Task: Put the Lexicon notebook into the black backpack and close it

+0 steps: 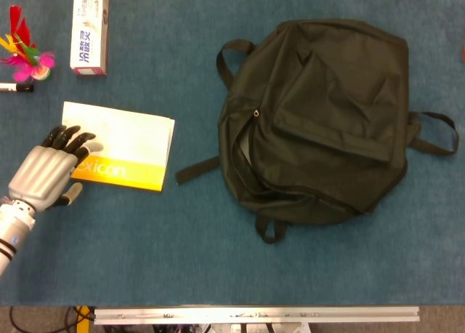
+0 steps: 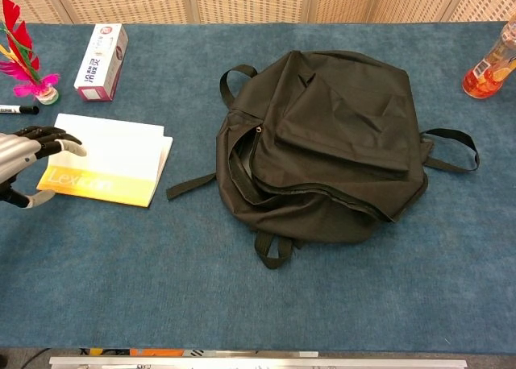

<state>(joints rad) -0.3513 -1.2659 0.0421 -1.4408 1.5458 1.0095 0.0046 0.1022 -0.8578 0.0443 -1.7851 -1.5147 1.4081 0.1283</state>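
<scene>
The Lexicon notebook (image 1: 123,147) (image 2: 113,161), white with a yellow band, lies flat at the left of the table. My left hand (image 1: 47,171) (image 2: 22,161) hovers over its left end with fingers spread, holding nothing; contact with the cover cannot be told. The black backpack (image 1: 323,115) (image 2: 330,139) lies flat right of centre, its main zipper partly open along the left and lower side. My right hand is in neither view.
A toothpaste box (image 1: 90,29) (image 2: 101,50) lies at the back left. A feathered shuttlecock (image 1: 25,53) (image 2: 22,63) and a marker (image 1: 14,88) (image 2: 16,109) sit at the far left. An orange drink bottle (image 2: 490,67) stands at the back right. Backpack straps (image 1: 196,169) trail toward the notebook.
</scene>
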